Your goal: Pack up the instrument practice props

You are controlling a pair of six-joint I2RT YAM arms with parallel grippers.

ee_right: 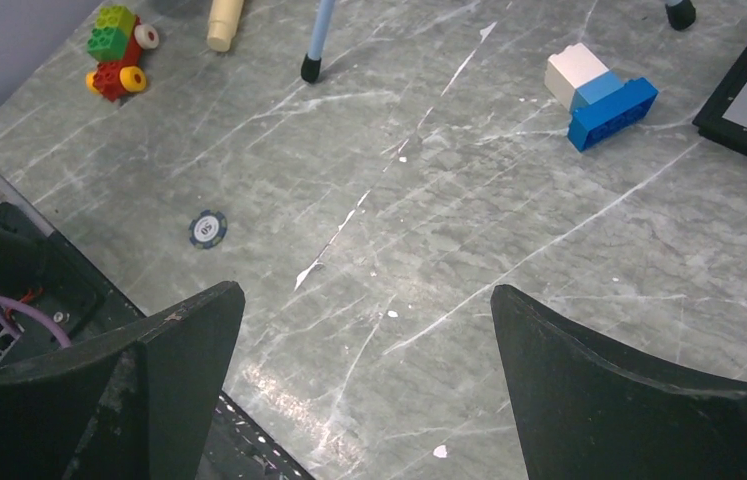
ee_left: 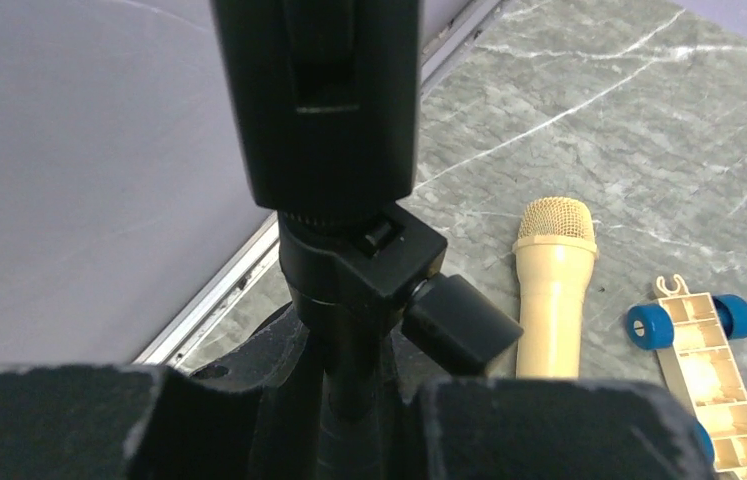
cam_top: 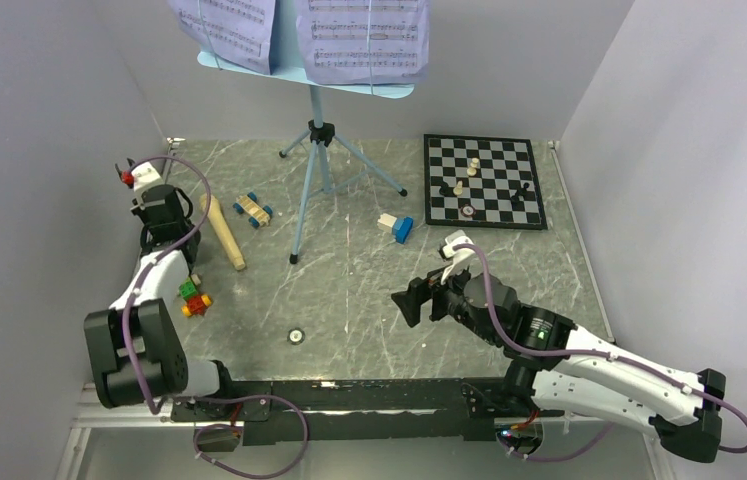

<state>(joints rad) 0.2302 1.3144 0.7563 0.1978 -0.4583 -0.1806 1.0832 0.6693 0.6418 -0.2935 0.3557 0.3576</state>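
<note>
Left hand [ee_left: 289, 430]: fingers placed either side of the stem of upright black mic stand [ee_left: 349, 270]; clamping it. Edge of surface [ee_left: 599, 100]: just left of mic stand. Tan microphone [ee_left: 552, 290]: laid flat just right of it, head toward far wall. Right hand [ee_right: 364, 300]: fingers held wide apart, well right of mic stand, open surface below.

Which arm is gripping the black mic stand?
Left. The left claw grips the post of the mic stand in the wrist view, with the tan microphone lying right beside. The right claw hangs open over the table near its centre, holding nothing, well away from the stand.
</note>
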